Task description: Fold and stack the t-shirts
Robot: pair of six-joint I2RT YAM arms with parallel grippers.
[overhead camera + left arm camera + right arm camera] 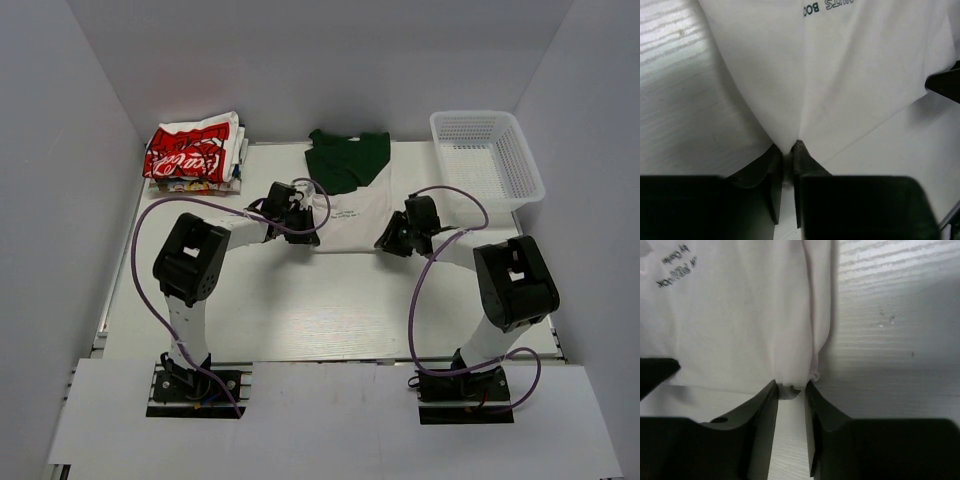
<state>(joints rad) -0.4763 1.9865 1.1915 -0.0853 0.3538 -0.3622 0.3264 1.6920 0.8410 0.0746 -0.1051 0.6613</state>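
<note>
The white tee with dark green sleeves (352,195) lies at the back middle of the table, partly folded, green part at the far end. My left gripper (305,232) is shut on its near left corner, the white cloth (805,75) pinched between the fingertips. My right gripper (392,240) is closing on its near right corner, bunched cloth (790,340) between the jaws. A stack of folded tees (195,152), the top one white with red print, sits at the back left.
A white plastic mesh basket (487,160) stands at the back right. White walls close in the table on the left, back and right. Purple cables loop off both arms over the table.
</note>
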